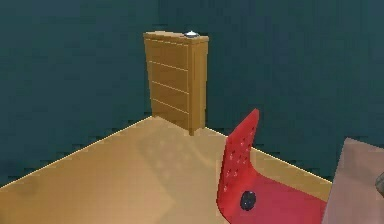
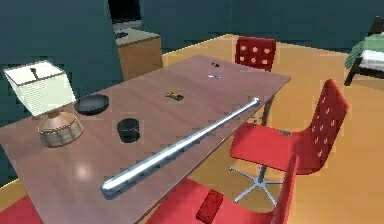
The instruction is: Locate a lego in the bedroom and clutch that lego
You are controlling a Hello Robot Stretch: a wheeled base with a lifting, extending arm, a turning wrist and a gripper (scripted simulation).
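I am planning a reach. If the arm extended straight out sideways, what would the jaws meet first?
Probably the nearest red chair, then the silver bat on the table; depth is unclear.

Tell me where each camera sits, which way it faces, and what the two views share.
Forward view: on the robot, looking ahead and somewhat down at a wooden dresser in a dark teal corner.
Arm side view: on the robot's body, looking out sideways across a brown table with a lamp, towards a bed.
Shared: probably that table's edge and a red chair, at the forward view's right.
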